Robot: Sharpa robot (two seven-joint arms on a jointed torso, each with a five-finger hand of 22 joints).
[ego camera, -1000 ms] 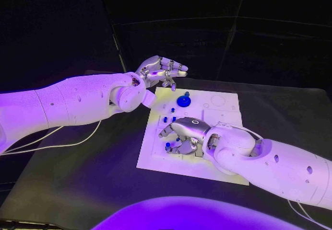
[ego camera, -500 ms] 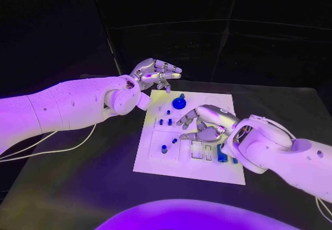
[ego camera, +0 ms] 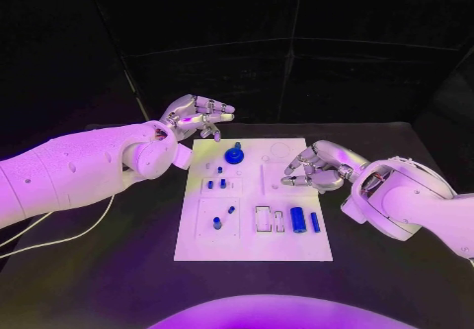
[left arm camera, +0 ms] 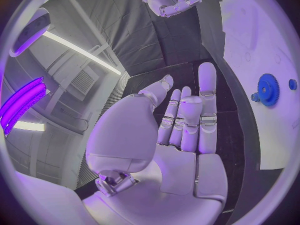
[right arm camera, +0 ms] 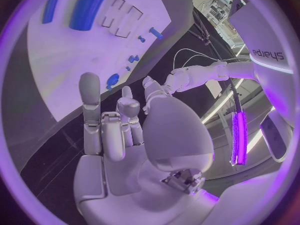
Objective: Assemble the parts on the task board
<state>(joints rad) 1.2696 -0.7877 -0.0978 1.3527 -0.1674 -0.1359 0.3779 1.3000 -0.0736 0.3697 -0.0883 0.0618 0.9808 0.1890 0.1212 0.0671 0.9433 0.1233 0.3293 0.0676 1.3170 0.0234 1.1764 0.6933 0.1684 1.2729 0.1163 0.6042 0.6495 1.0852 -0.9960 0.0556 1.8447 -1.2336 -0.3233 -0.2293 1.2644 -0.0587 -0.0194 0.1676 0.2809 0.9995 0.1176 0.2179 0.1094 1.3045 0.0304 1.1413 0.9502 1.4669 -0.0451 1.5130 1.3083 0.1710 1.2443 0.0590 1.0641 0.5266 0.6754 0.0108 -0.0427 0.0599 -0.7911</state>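
Head view: white task board [ego camera: 252,243] carries blue parts [ego camera: 297,219]; both hands' fingers curled, empty.

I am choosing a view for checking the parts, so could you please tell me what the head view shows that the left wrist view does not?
Head view alone: the two blue cylinders lying near the task board's front right, and the small pegs at its left. Left wrist view alone: the left hand's palm side, fingers partly curled and holding nothing. Both: the blue gear on the board, and the right hand, also holding nothing.
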